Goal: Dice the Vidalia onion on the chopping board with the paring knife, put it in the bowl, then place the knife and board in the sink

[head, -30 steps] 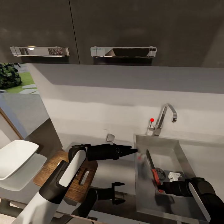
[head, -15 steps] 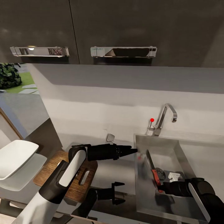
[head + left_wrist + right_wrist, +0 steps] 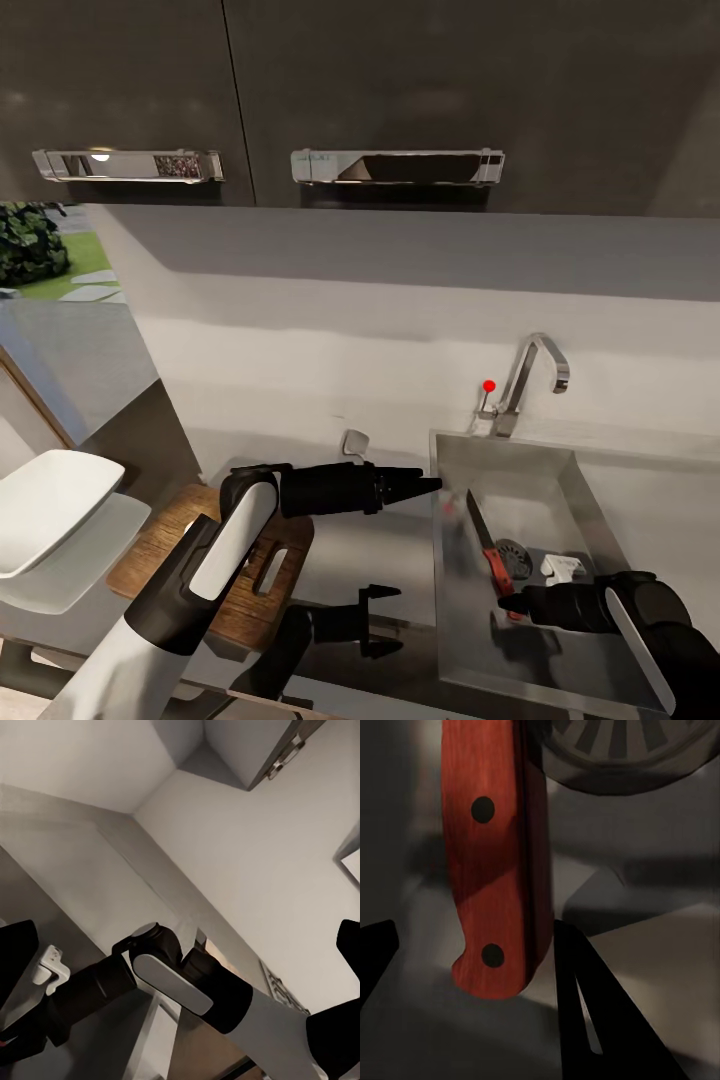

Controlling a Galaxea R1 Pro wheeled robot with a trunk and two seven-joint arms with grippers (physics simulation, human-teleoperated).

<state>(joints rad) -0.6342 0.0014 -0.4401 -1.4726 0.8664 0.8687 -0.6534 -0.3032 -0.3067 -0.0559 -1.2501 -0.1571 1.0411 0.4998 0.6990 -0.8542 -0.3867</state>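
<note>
Left wrist view: right arm over sink basin, wall corner behind.

Right arm [image 3: 161, 979], black with a white-grey forearm panel, runs across the frame toward the sink [image 3: 82, 885], a grey metal basin. Small white object [image 3: 49, 964] lies beside the arm's black wrist. Dark left gripper fingers [image 3: 15, 952] sit at frame edges, apart. Wall cabinet handle [image 3: 283, 759] above.

Paring knife [image 3: 488, 547] (red handle) — flat in sink [image 3: 590, 500].
</note>
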